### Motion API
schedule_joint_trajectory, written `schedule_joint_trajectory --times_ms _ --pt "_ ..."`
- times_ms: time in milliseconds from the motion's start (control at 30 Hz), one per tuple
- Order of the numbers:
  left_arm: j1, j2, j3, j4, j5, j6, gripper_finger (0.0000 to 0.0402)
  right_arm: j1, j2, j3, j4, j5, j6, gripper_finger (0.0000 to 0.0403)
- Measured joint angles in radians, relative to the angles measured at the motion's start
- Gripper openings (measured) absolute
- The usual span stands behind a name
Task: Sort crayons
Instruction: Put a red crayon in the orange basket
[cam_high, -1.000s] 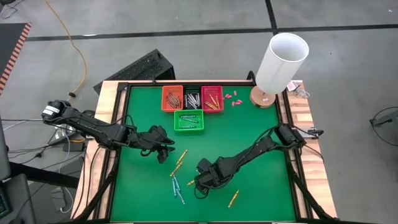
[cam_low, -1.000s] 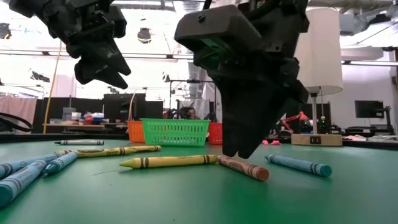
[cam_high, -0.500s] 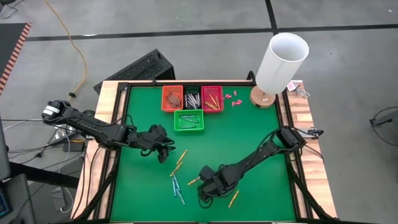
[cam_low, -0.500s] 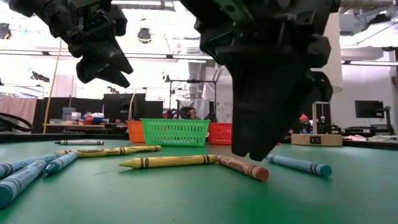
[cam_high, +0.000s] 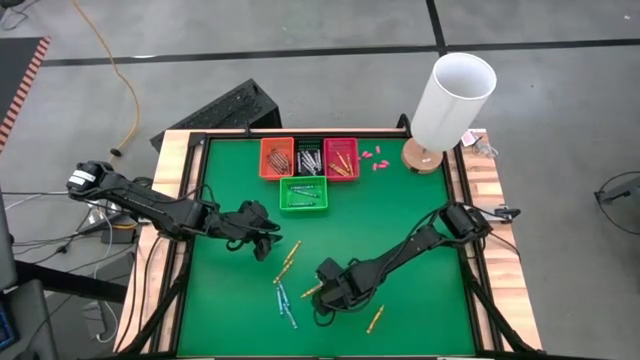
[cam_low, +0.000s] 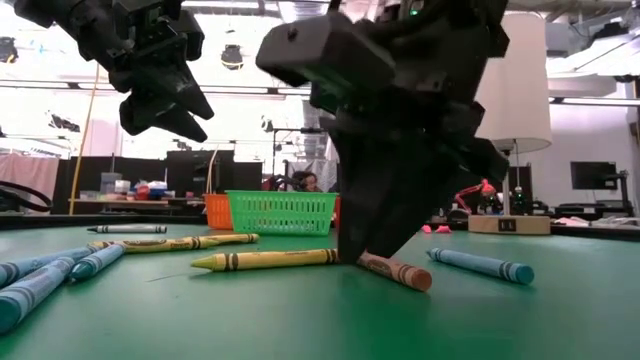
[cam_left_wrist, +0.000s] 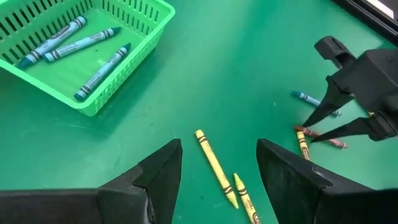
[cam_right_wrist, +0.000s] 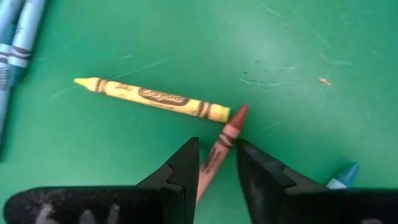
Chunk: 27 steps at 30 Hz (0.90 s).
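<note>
Loose crayons lie flat on the green table (cam_high: 420, 200): a reddish one (cam_right_wrist: 229, 134), a yellow one (cam_right_wrist: 155, 96) end to end with it, and blue ones (cam_low: 40, 280) to the left. My right gripper (cam_right_wrist: 216, 149) is open and points steeply down. Its fingertips (cam_low: 352, 255) stand at table height on either side of the reddish crayon (cam_low: 395, 270), and I see no touch. My left gripper (cam_left_wrist: 217, 155) hangs open above two yellow crayons (cam_left_wrist: 214, 165), clear of the table (cam_low: 165, 115).
Orange (cam_high: 277, 158), dark (cam_high: 309, 158) and red (cam_high: 341, 158) baskets stand in a row at the far edge, with a green basket (cam_high: 303, 195) holding blue crayons before them. Pink bits (cam_high: 372, 158) and a white lamp (cam_high: 455, 100) are at the far right. Another blue crayon (cam_low: 480, 265) lies beside the reddish one.
My right gripper has rolled about its own axis. Its fingertips swung first toward the table's right, then back, and sank to the table on either side of the reddish crayon. The crayons lie where they were.
</note>
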Motion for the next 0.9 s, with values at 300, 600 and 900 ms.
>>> schedule_joint_trajectory --times_ms 300,600,900 --pt "-0.011 0.0 0.0 -0.003 0.003 -0.019 0.0197 0.025 0.045 0.003 -0.039 0.043 0.063 0.011" --pt "-0.03 -0.002 0.0 -0.005 0.017 -0.02 0.0197 0.035 0.047 0.003 -0.068 0.08 0.033 0.0019" --pt "-0.03 -0.105 0.0 -0.108 0.054 -0.032 0.0197 0.009 0.064 0.168 -0.389 0.159 -0.122 0.0003"
